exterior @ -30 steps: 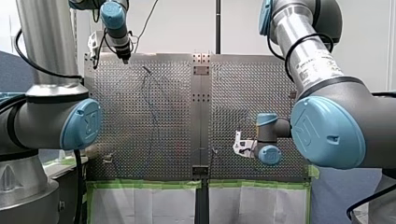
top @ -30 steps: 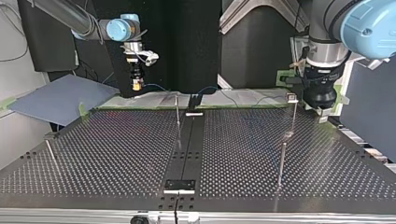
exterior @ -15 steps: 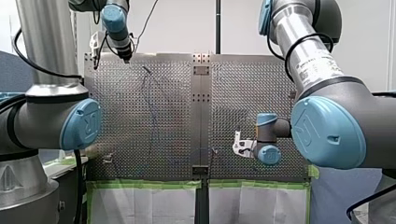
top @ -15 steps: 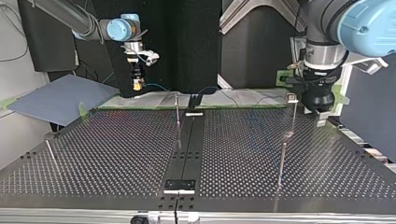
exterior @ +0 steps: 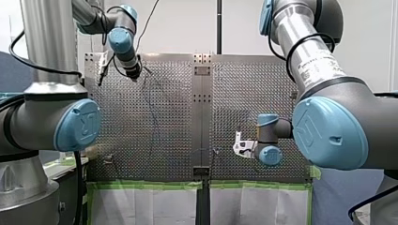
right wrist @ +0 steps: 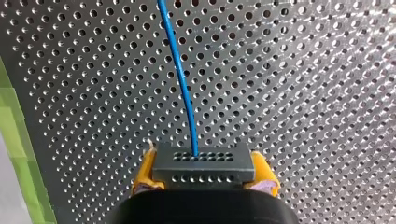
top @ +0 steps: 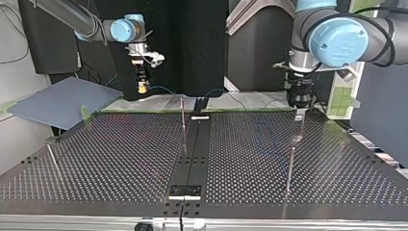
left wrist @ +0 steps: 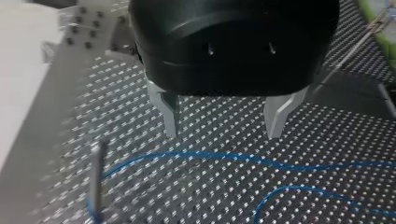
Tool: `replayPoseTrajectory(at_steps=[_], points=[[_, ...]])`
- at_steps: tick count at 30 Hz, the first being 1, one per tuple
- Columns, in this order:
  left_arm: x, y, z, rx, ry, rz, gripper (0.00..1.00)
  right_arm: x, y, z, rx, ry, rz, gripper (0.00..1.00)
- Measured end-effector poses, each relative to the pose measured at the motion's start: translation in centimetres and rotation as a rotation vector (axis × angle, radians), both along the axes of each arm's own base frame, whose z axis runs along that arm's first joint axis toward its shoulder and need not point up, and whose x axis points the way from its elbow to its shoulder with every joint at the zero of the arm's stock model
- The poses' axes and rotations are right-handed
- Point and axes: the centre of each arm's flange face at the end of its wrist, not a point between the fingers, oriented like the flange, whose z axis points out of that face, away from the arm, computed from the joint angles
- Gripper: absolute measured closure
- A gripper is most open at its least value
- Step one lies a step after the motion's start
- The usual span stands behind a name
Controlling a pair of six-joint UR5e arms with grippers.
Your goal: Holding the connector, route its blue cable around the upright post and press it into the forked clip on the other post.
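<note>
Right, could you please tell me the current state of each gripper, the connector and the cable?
left gripper: open, holding nothing.
right gripper: shut on connector.
connector: clamped between yellow pads.
blue cable: plugged into connector, slack.

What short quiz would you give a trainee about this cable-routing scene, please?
1. True or false: my right gripper is shut on the connector.
2. My left gripper is: A) shut on the connector; B) open and holding nothing, with the blue cable ahead of its fingers; C) hidden from every view.
3. What colour are the pads that clamp the connector?

Key: 1 true; 2 B; 3 yellow.
</note>
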Motion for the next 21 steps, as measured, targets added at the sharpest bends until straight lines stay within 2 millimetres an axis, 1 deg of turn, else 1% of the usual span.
replayPoseTrajectory(at_steps=[1,9,19,21], points=[[0.1,-0.4,-0.4,0.013,0.001,-0.005,0.0,0.0,0.0,0.0,0.0,0.0,0.001,1.0],[1.2,-2.8,-2.5,0.09,-0.001,-0.043,0.0,0.1,0.1,0.0,0.0,0.0,0.005,1.0],[2.2,-7.0,-5.7,0.183,-0.005,-0.146,0.0,0.2,0.1,0.0,-0.002,-0.001,0.006,1.0],[2.2,-7.8,-5.9,0.201,-0.016,-0.157,0.0,0.2,0.1,0.0,-0.002,-0.001,0.007,1.0]])
